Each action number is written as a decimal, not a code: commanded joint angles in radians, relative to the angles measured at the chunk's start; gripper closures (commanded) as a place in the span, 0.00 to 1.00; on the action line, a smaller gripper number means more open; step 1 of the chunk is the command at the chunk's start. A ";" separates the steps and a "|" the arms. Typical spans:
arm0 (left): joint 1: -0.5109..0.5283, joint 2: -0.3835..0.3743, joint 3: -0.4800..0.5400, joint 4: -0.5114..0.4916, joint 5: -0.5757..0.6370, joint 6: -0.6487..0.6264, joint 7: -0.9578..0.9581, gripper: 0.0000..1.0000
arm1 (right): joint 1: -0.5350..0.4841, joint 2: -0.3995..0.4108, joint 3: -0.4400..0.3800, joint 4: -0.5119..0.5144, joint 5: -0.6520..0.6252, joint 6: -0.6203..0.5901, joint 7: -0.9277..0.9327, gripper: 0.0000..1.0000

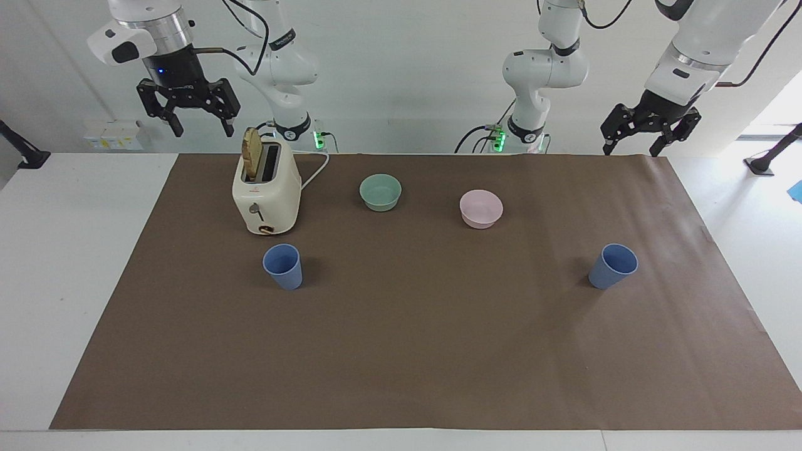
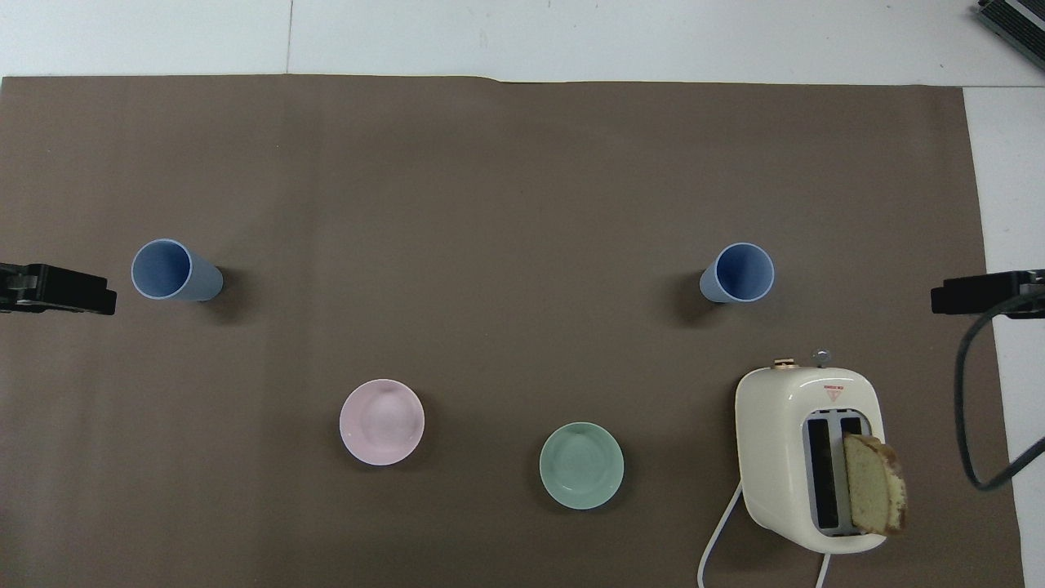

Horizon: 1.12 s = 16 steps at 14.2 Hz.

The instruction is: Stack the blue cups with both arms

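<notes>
Two blue cups stand upright and apart on the brown mat. One cup [image 1: 283,266] [image 2: 737,273] is toward the right arm's end, just farther from the robots than the toaster. The other cup [image 1: 613,265] [image 2: 175,271] is toward the left arm's end. My right gripper [image 1: 203,131] [image 2: 959,296] hangs open and empty, high over the table's edge beside the toaster. My left gripper [image 1: 631,150] [image 2: 82,294] hangs open and empty, high over the mat at its own end. Neither gripper touches a cup.
A cream toaster [image 1: 266,188] [image 2: 808,457] with a bread slice [image 1: 251,153] [image 2: 873,483] in one slot stands near the right arm. A mint-green bowl [image 1: 380,191] [image 2: 581,465] and a pink bowl [image 1: 480,208] [image 2: 381,421] sit between the cups, nearer to the robots.
</notes>
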 commanded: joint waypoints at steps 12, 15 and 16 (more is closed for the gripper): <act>0.050 -0.001 0.001 -0.055 -0.003 0.062 0.005 0.00 | -0.004 0.000 -0.003 0.009 0.014 -0.013 0.007 0.00; 0.113 0.025 0.001 -0.133 -0.003 0.196 0.017 0.00 | -0.005 0.000 -0.003 0.009 0.014 -0.013 0.007 0.00; 0.131 0.052 0.001 -0.144 -0.003 0.239 0.017 0.00 | -0.005 0.000 -0.003 0.009 0.014 -0.013 0.007 0.00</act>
